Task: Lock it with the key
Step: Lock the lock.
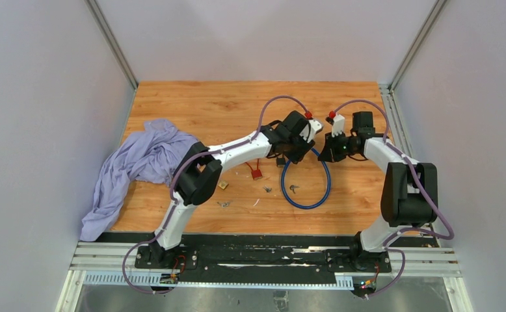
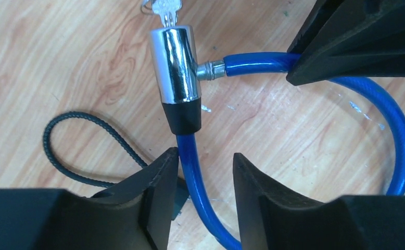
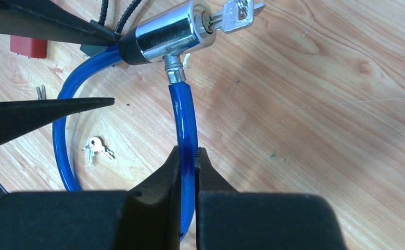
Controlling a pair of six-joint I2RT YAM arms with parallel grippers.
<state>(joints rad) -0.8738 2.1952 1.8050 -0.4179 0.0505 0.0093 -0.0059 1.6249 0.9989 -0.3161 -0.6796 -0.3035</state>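
Right gripper [image 3: 189,153] clenched on the blue cable [image 3: 184,117], left gripper [image 2: 203,161] released (jaws astride it), so the chrome lock barrel [image 2: 174,62] may twist, dropping the key [image 3: 238,14]

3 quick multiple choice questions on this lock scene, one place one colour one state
1. Where is the cloth? A) the table's left side B) its right side C) its middle
2. What colour is the cable? A) red B) blue C) green
3. How is the right tool? A) open B) shut on a key C) shut on the cable
Answers: 1 A, it lies at the left edge; 2 B, blue in every view; 3 C, it pinches the cable below the chrome lock.
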